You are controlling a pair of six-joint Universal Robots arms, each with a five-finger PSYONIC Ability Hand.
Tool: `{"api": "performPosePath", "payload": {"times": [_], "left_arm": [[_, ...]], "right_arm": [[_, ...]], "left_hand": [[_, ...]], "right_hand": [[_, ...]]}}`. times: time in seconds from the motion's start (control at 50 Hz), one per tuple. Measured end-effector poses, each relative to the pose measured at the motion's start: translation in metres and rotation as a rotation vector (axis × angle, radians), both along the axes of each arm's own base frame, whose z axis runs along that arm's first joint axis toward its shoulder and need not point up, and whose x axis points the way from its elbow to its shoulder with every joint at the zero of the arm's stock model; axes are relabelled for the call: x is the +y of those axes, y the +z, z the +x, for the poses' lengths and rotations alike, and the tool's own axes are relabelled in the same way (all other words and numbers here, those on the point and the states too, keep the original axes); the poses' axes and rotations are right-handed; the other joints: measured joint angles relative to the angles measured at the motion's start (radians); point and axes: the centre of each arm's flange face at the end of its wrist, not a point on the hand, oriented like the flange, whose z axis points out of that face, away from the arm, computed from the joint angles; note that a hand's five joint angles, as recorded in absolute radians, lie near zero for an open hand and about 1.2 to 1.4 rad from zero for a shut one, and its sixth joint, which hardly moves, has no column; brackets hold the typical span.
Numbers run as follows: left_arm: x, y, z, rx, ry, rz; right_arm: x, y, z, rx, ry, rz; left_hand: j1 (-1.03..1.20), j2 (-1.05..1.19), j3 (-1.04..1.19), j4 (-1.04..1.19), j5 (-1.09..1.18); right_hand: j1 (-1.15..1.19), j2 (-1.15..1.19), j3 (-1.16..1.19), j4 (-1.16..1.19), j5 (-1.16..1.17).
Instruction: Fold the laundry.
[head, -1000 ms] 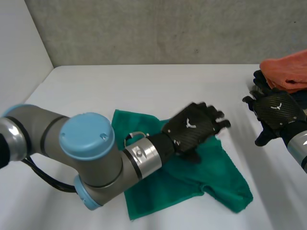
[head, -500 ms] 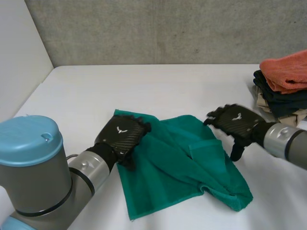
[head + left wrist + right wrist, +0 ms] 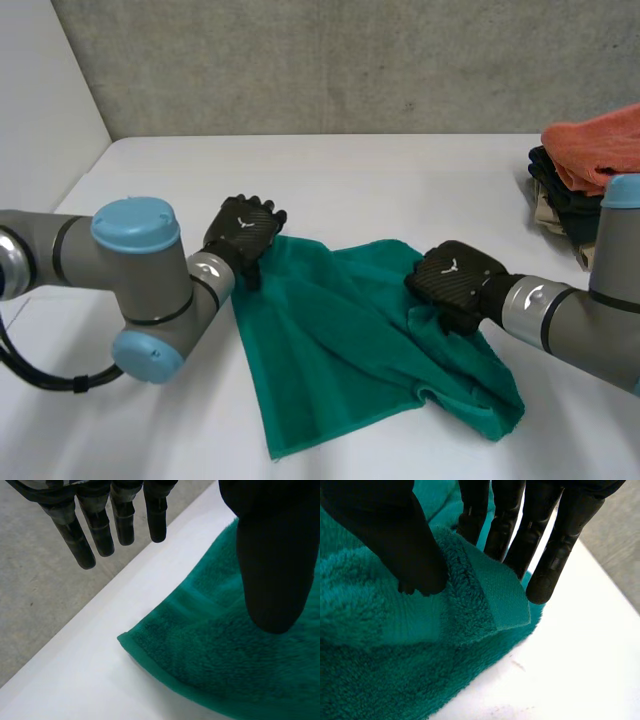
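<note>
A green towel (image 3: pixel 350 340) lies crumpled on the white table (image 3: pixel 360 180). My left hand (image 3: pixel 243 228) hovers at the towel's far left corner (image 3: pixel 125 638). It is open, with straight fingers (image 3: pixel 102 525) reaching past the corner and the thumb (image 3: pixel 272 555) over the cloth. My right hand (image 3: pixel 455 280) is at the towel's far right corner. There the thumb (image 3: pixel 395 530) and fingers (image 3: pixel 550 545) pinch a raised fold of the towel (image 3: pixel 485 595).
A stack of folded laundry (image 3: pixel 590 165) with an orange towel on top stands at the table's far right. Just beyond my left fingertips the table's edge (image 3: pixel 115 585) meets a grey concrete wall. A wall borders the table's left side.
My left hand has drawn back from the towel's middle to its far left corner. My right hand has come from beside the stack to the towel's right corner and shut on it.
</note>
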Motion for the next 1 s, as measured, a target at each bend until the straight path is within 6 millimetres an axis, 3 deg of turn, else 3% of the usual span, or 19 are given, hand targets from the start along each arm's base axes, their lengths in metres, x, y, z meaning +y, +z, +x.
{"api": "performPosePath", "payload": {"times": [0.22,0.26,0.28,0.32,0.4,0.56,0.58,0.6,0.66,0.7,0.72,0.74,0.76,0.78,0.86,0.88,0.9,0.96,1.0], "left_arm": [[-0.009,-0.015,-0.015,-0.027,-0.114,0.058],[-0.008,-0.016,-0.016,-0.031,-0.117,0.069],[-0.007,-0.018,-0.016,-0.034,-0.119,0.079],[-0.006,-0.019,-0.016,-0.038,-0.119,0.089],[-0.002,-0.022,-0.016,-0.047,-0.119,0.105],[-0.006,-0.016,-0.016,-0.046,-0.104,0.075],[-0.016,-0.004,-0.019,-0.030,-0.088,0.012],[-0.016,-0.004,-0.019,-0.030,-0.088,0.012],[-0.038,0.027,-0.023,0.012,-0.051,-0.144],[-0.045,0.038,-0.024,0.027,-0.039,-0.198],[-0.061,0.074,-0.025,0.075,-0.004,-0.346],[-0.064,0.082,-0.025,0.085,0.004,-0.376],[-0.071,0.105,-0.023,0.118,0.024,-0.464],[-0.075,0.123,-0.022,0.142,0.037,-0.524],[-0.076,0.186,-0.014,0.228,0.071,-0.721],[-0.076,0.189,-0.014,0.233,0.073,-0.732],[-0.071,0.208,-0.010,0.256,0.078,-0.781],[-0.059,0.226,-0.005,0.275,0.079,-0.819],[-0.051,0.225,-0.002,0.269,0.073,-0.806]], "right_arm": [[0.020,0.037,-0.008,-0.052,-0.017,-0.070],[0.022,0.040,-0.009,-0.053,-0.019,-0.078],[0.022,0.041,-0.010,-0.052,-0.023,-0.084],[0.021,0.042,-0.012,-0.050,-0.031,-0.089],[0.015,0.043,-0.016,-0.044,-0.058,-0.097],[-0.004,0.042,-0.016,-0.031,-0.099,-0.127],[-0.022,0.043,-0.015,-0.030,-0.130,-0.172],[-0.022,0.043,-0.015,-0.030,-0.130,-0.172],[-0.053,0.055,-0.012,-0.048,-0.188,-0.292],[-0.057,0.057,-0.012,-0.053,-0.196,-0.312],[-0.084,0.082,-0.009,-0.107,-0.254,-0.478],[-0.087,0.085,-0.009,-0.115,-0.262,-0.500],[-0.093,0.092,-0.008,-0.133,-0.273,-0.539],[-0.105,0.113,-0.006,-0.194,-0.299,-0.654],[-0.121,0.165,-0.005,-0.379,-0.325,-0.908],[-0.121,0.169,-0.005,-0.392,-0.325,-0.922],[-0.122,0.185,-0.005,-0.458,-0.323,-0.985],[-0.119,0.205,-0.008,-0.564,-0.311,-1.046],[-0.117,0.207,-0.009,-0.595,-0.306,-1.034]], "left_hand": [[0.031,0.031,0.030,0.031,0.036],[0.151,0.152,0.146,0.146,0.156],[0.316,0.297,0.290,0.299,0.308],[0.386,0.362,0.355,0.364,0.371],[0.779,0.777,0.759,0.771,0.772],[0.829,0.898,0.887,0.902,0.865],[0.829,0.898,0.887,0.902,0.865],[0.829,0.898,0.887,0.902,0.865],[0.829,0.898,0.887,0.903,0.865],[0.829,0.898,0.887,0.903,0.865],[0.829,0.900,0.887,0.905,0.865],[0.829,0.901,0.887,0.906,0.865],[0.829,0.901,0.887,0.906,0.865],[0.829,0.901,0.887,0.906,0.865],[0.829,0.901,0.890,0.906,0.865],[0.829,0.901,0.890,0.906,0.865],[0.829,0.901,0.891,0.906,0.865],[0.829,0.902,0.891,0.906,0.865],[0.829,0.903,0.892,0.906,0.865]], "right_hand": [[0.000,0.000,0.000,0.000,0.000],[0.000,0.000,0.000,0.000,0.000],[0.000,0.000,0.000,0.000,0.000],[0.000,0.000,0.000,0.000,0.000],[0.000,0.000,0.000,0.000,0.000],[0.000,0.000,0.000,0.000,0.000],[0.000,0.000,0.000,0.001,0.000],[0.000,0.000,0.000,0.001,0.000],[0.000,0.000,0.000,0.001,0.000],[0.000,0.000,0.000,0.001,0.000],[0.000,0.000,0.000,0.001,0.000],[0.000,0.000,0.000,0.001,0.000],[0.000,0.000,0.000,0.001,0.000],[0.000,0.000,0.000,0.001,0.000],[0.000,0.000,0.000,0.001,0.000],[0.000,0.000,0.000,0.001,0.000],[0.000,0.000,0.000,0.001,0.000],[0.000,0.000,0.000,0.001,0.000],[0.000,0.000,0.000,0.001,0.006]]}}
